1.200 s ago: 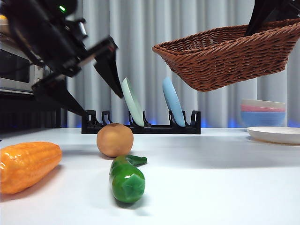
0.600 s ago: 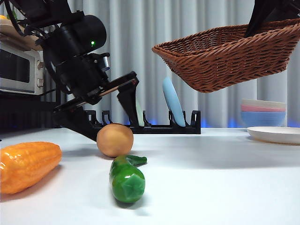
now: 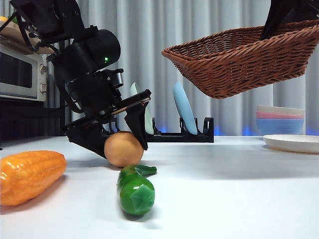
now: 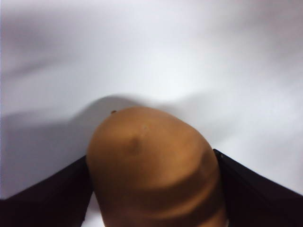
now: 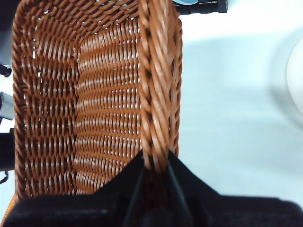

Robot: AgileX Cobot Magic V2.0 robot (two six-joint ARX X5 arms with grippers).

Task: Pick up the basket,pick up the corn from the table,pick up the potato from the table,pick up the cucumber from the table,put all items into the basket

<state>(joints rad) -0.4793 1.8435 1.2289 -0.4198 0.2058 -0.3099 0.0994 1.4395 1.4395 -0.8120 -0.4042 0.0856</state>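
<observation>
The left hand [image 3: 122,149] is down at the smooth round tan-orange toy potato [image 3: 123,149], its two black jaws closed on it, one on each side of the ball; the left wrist view shows the potato [image 4: 154,165] filling the gap between them, both jaws closed against its flanks. The potato sits on the plain white tabletop [image 3: 224,189], so the hand lies directly over and around it and, as I judge, only needs to lift.

The right hand [image 5: 154,165] is clamped on the braided rim of the wide brown woven wicker basket [image 3: 244,59], holding it tilted in the air, well apart from the potato, across the tabletop on the other side.

The glossy bright green plastic cucumber [image 3: 134,189] lies just in front of the potato, its long axis running toward the camera. The ribbed orange-yellow plastic corn cob [image 3: 30,177] rests on the tabletop beside them, untouched
</observation>
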